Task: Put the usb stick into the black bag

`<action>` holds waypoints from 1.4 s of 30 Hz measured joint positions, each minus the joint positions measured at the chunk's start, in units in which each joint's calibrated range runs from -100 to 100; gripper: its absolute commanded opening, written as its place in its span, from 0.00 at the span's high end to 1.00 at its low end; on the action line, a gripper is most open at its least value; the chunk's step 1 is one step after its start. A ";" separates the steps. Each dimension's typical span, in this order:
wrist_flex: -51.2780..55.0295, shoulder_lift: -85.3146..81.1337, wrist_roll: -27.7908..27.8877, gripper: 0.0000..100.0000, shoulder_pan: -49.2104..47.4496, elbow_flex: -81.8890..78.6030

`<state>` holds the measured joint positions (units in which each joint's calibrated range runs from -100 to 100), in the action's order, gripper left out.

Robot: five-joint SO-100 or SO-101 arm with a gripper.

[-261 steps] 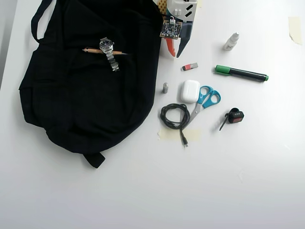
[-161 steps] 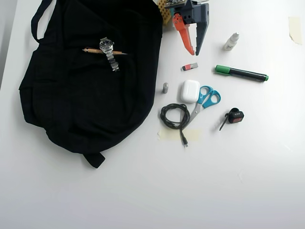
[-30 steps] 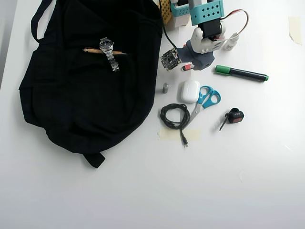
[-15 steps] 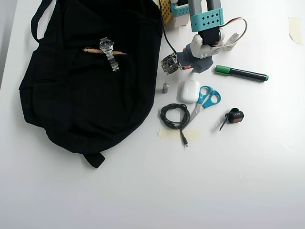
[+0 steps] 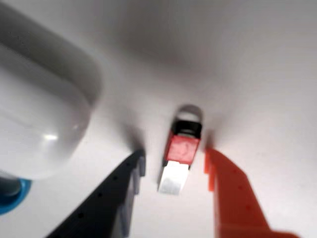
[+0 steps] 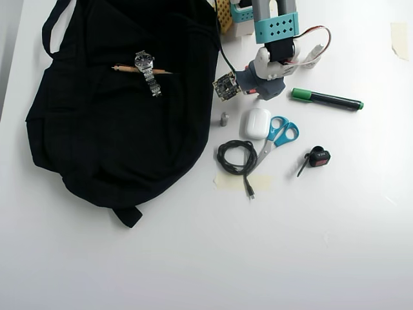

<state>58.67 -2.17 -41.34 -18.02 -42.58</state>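
In the wrist view the usb stick (image 5: pixel 179 154) lies flat on the white table, showing a black end, a red middle and a pale end. My gripper (image 5: pixel 174 157) is open around it: the dark finger (image 5: pixel 111 198) stands to its left and the orange finger (image 5: pixel 230 193) to its right, each with a small gap to the stick. In the overhead view the arm (image 6: pixel 271 61) covers the stick. The black bag (image 6: pixel 116 116) fills the left of that view, its edge just left of the wrist.
A white earbud case (image 6: pixel 257 123) (image 5: pixel 34 114) sits close beside the gripper, with blue scissors (image 6: pixel 279 135), a coiled cable (image 6: pixel 235 158), a grey cylinder (image 6: pixel 224 119), a green marker (image 6: pixel 326 99) and a ring gadget (image 6: pixel 316 157) nearby. A watch (image 6: pixel 147 70) lies on the bag.
The wrist has shifted slightly left over the last second, staying low over the spot where the stick lay. Everything else on the table is where it was.
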 measured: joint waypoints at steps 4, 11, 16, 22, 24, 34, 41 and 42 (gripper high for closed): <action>0.00 0.67 0.00 0.84 0.00 0.09; -0.68 2.09 -0.15 0.84 0.15 0.34; -0.68 2.17 -0.15 0.84 0.15 0.43; -0.68 2.25 -0.15 0.84 0.15 0.51; -0.68 2.25 -0.15 0.84 0.15 0.51; -0.94 2.25 -0.20 0.98 0.66 -0.26; -0.94 2.25 -0.20 0.98 0.66 -0.26; -0.94 2.25 -0.20 0.98 0.66 -0.26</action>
<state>57.73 0.08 -41.54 -17.36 -42.83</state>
